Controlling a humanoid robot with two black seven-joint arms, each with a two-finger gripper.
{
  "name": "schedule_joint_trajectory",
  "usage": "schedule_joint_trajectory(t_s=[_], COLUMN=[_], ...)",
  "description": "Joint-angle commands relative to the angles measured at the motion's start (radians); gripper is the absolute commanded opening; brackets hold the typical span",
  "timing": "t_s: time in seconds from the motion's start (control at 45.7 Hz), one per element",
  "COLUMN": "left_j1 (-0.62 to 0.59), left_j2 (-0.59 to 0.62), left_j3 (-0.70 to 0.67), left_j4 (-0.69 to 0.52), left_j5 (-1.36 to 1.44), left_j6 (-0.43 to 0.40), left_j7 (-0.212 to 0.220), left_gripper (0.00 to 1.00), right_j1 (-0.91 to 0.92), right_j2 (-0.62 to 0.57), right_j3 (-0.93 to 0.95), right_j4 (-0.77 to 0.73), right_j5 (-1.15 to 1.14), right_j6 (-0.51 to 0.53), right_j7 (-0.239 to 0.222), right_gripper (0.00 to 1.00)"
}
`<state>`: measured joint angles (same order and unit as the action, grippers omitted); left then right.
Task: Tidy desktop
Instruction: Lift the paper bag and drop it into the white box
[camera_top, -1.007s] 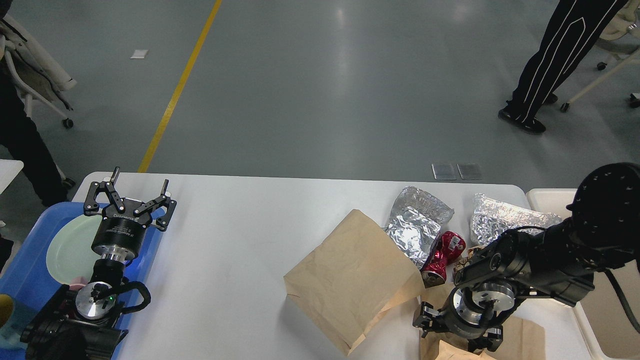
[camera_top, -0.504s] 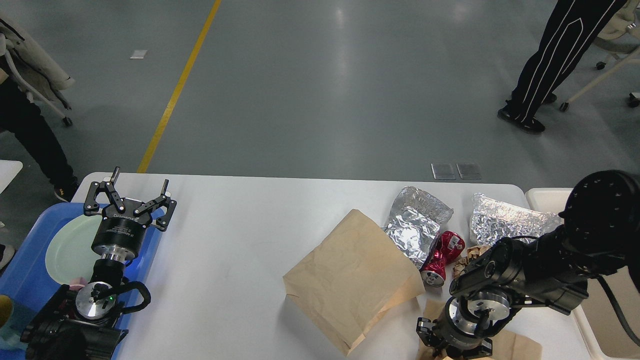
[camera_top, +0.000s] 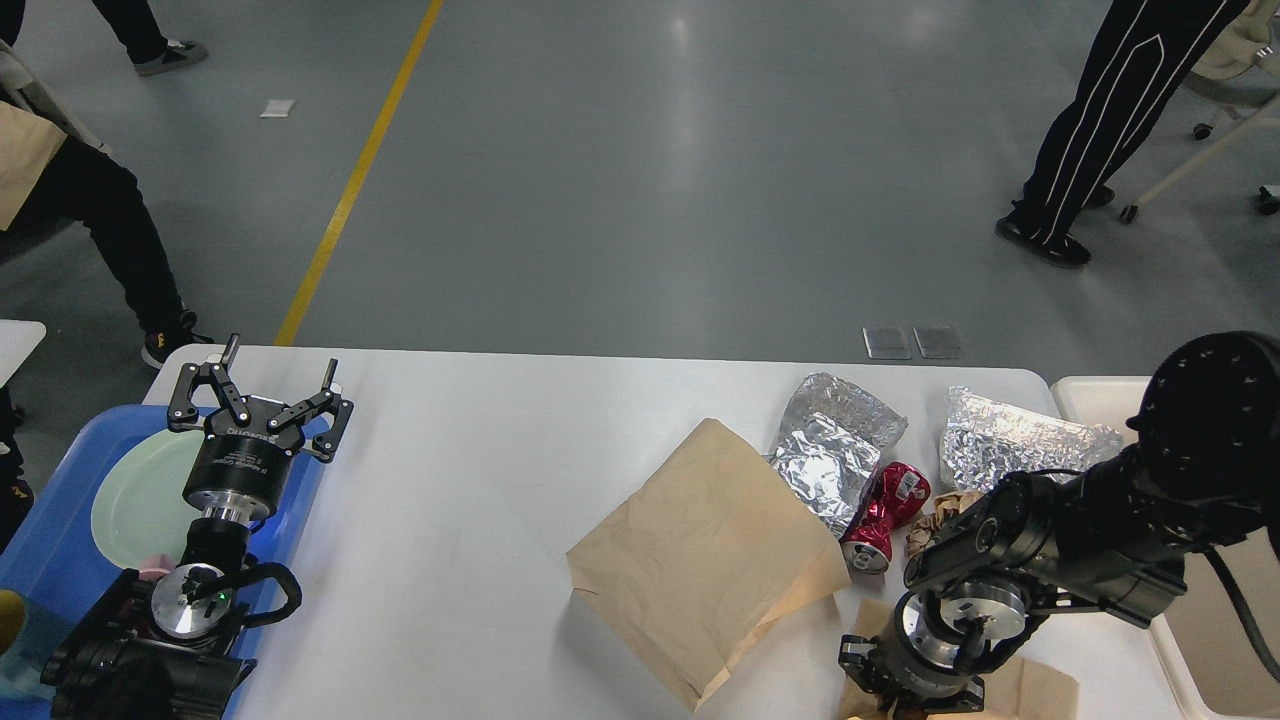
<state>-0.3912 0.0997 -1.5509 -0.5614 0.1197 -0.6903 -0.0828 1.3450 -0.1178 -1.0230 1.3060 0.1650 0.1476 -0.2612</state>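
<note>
Tabletop (camera_top: 480, 450) spreads white below us, litter bunched at its right end: paper bag (camera_top: 700, 560), foil wraps (camera_top: 835, 440), crushed can (camera_top: 885, 515). Our right gripper (camera_top: 905, 690) dips onto brown paper there, jaws hidden, cannot tell. Left gripper (camera_top: 262, 395) waits jaws apart over the blue tray (camera_top: 60, 540).

Tabletop (camera_top: 480, 470): white, littered at right.
Left gripper (camera_top: 268, 392): fingers spread above blue tray (camera_top: 50, 540).
Right gripper (camera_top: 905, 690): pointing down onto brown paper (camera_top: 1040, 690), fingers indistinct.
Red can (camera_top: 888, 515): crushed.
</note>
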Motion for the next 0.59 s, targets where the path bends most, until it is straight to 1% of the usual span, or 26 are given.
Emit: schedule_joint_trajectory(t_s=[0.0,0.153,0.307,0.416,0.569], left_j1=[0.000,0.000,0.000,0.000,0.000], left_j2=[0.000,0.000,0.000,0.000,0.002], left_j3=[0.000,0.000,0.000,0.000,0.000], left_j4=[0.000,0.000,0.000,0.000,0.000], left_j5=[0.000,0.000,0.000,0.000,0.000], left_j6=[0.000,0.000,0.000,0.000,0.000], left_j7=[0.000,0.000,0.000,0.000,0.000], left_gripper=[0.96,0.96,0.96,0.96,0.96], right_j1=[0.055,0.181,0.387,0.554,0.828], right_j2=[-0.071,-0.167,-0.244,-0.273,-0.293], right_j3=[0.000,-0.025,-0.109,-0.176,-0.284], right_j4=[0.081,0.212,0.360,0.415,0.438], right_j5=[0.001,0.001,0.002,0.033,0.087], right_j6=[0.006,0.013,0.026,0.102,0.279], right_j7=[0.002,0.002,0.002,0.003,0.007], right_gripper=[0.00,0.00,0.00,0.00,0.00])
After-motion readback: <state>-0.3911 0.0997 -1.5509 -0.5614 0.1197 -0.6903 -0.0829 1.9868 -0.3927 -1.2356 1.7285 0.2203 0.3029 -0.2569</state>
